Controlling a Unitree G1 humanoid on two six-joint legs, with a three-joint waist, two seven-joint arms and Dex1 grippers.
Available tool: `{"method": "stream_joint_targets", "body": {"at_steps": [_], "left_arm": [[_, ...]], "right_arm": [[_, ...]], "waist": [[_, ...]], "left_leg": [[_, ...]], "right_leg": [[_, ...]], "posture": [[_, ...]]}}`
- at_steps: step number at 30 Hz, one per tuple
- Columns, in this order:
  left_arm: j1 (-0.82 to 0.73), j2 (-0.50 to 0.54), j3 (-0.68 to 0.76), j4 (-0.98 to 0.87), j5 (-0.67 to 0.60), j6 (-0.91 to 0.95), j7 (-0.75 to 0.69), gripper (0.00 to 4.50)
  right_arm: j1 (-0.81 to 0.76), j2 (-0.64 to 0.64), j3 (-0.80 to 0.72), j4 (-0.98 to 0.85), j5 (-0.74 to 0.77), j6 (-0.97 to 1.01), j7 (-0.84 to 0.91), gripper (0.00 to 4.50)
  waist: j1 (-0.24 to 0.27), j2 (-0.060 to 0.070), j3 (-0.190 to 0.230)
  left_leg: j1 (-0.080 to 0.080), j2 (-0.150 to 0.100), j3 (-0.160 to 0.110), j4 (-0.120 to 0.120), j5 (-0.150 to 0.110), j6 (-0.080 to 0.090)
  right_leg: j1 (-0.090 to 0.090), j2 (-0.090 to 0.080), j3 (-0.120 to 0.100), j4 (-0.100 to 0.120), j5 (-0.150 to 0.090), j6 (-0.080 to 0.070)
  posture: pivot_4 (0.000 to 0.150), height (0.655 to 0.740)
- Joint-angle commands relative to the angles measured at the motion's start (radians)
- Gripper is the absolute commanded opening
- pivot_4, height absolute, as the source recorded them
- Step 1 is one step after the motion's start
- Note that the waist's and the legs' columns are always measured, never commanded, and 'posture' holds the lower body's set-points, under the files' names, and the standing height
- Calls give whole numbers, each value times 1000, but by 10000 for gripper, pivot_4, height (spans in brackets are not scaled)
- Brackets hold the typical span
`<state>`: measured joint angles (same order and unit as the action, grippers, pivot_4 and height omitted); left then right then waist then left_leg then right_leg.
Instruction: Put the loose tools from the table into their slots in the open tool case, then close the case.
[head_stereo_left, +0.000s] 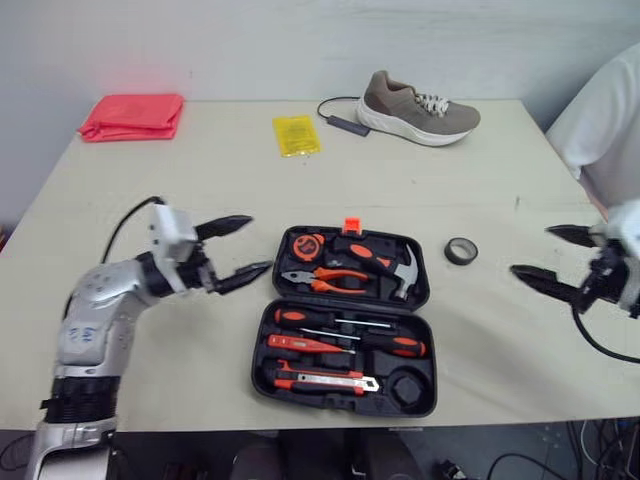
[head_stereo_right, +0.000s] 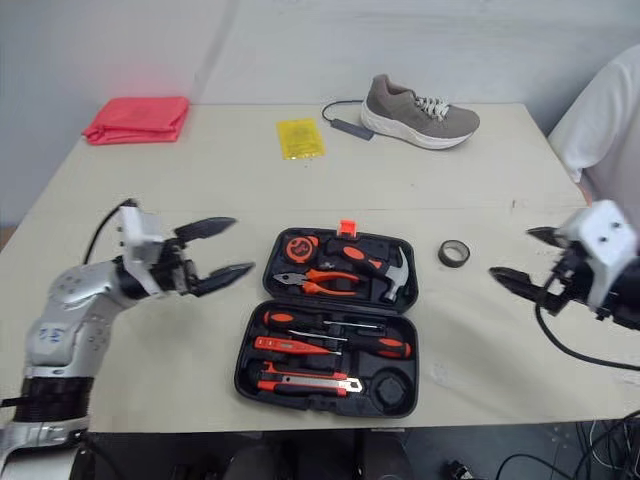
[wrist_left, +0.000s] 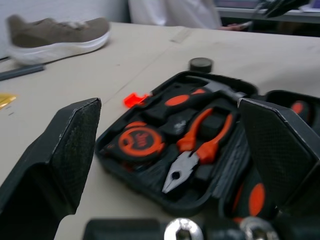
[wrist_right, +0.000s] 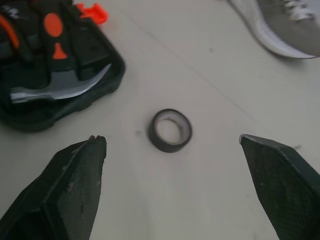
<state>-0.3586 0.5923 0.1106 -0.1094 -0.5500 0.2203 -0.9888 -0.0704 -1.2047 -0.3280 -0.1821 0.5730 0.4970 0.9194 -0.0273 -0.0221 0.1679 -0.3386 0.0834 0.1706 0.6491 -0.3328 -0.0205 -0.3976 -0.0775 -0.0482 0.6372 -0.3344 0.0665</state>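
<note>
Black plastic tool case (head_stereo_left: 408, 386) lies open on beige tabletop (head_stereo_left: 200, 170). Black tape ring (head_stereo_left: 461, 251) lies loose at its 3 o'clock. Left hand (head_stereo_left: 260, 242) and right hand (head_stereo_left: 530, 249): fingers spread wide, empty.

nothing here is readable to me. the orange tape measure (wrist_left: 141, 141) in the tool case (head_stereo_left: 260, 360) has a dark mark on its face, too blurred to make out. any print on the yellow packet (head_stereo_left: 296, 135) is too small to tell.
</note>
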Motion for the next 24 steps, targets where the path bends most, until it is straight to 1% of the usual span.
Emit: {"method": "stream_joint_targets", "body": {"at_steps": [1,3,6,8,10,12,13,18,24], "left_arm": [[-34,-30,-42,-44,-22,27,-14,44377],[-51,-50,-54,-40,-34,49,-12,44377],[-60,-75,-63,-32,-19,44,-5,44377],[-48,-86,-70,-39,-9,37,-2,44377],[-35,-91,-79,-51,-1,36,-1,44377],[-24,-97,-85,-62,6,32,6,44377],[-16,-96,-88,-69,11,29,5,44377],[7,-90,-90,-82,29,18,6,44377],[8,-89,-81,-75,35,9,5,44377]], "right_arm": [[-196,-16,194,102,-94,14,110,45000],[-348,17,327,184,-187,1,153,45000],[-509,79,463,298,-302,-21,202,45000],[-588,126,528,363,-346,-9,244,45000],[-643,165,572,424,-379,-29,293,45000],[-703,208,621,532,-439,-48,318,45000],[-727,224,642,584,-467,-49,330,45000],[-822,282,688,788,-572,-149,359,45000],[-906,334,696,934,-646,-207,388,45000]], "waist": [[0,0,0],[-2,0,0],[-6,0,2],[-4,0,2],[-3,1,2],[-1,2,3],[-1,2,4],[0,3,5],[-3,6,6]], "left_leg": [[0,0,0,0,0,0],[-1,0,1,2,0,1],[-3,0,3,4,1,2],[-4,0,3,4,1,1],[-9,0,4,6,1,1],[-17,0,3,12,1,1],[-18,0,3,14,1,1],[-17,-1,3,18,1,5],[-17,-1,4,17,0,6]], "right_leg": [[0,0,0,-1,0,0],[-1,0,1,-1,1,1],[-2,0,2,-1,1,2],[-4,0,2,0,1,2],[-11,0,2,2,1,2],[-17,1,1,7,1,2],[-17,1,0,7,1,2],[-15,0,0,9,3,4],[-16,-1,0,8,3,5]], "posture": [[1500,7400],[1500,7400],[1500,7400],[1500,7400],[1500,7400],[1500,7400],[1500,7400],[1500,7400],[1500,7400]]}}
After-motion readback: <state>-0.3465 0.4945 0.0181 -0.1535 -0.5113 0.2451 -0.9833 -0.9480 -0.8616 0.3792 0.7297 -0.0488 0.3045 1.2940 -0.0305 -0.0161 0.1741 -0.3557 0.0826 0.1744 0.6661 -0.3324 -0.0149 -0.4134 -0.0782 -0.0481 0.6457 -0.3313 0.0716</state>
